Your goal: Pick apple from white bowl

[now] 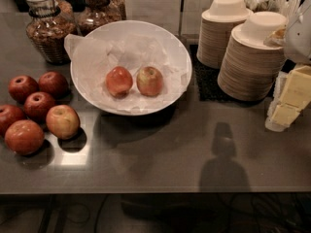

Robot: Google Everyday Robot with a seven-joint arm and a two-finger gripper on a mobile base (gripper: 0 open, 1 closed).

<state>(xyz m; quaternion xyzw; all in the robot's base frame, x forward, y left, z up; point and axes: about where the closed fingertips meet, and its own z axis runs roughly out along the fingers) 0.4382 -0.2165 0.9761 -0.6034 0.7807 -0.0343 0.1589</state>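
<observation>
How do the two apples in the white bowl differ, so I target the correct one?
The right apple is paler, yellow-green with a red-orange blush; the left apple is more evenly red-orange. The right apple lies toward the stacked bowls; the left apple toward the loose apples. Both rest on the crumpled paper in the white bowl, similar in size. The gripper is at the far right edge, away from both.

apple in white bowl, right of 1 neighbour apple | hand far right

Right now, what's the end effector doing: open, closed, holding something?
End effector: at the right edge by the stacked bowls; open or closed cannot be told.
</observation>
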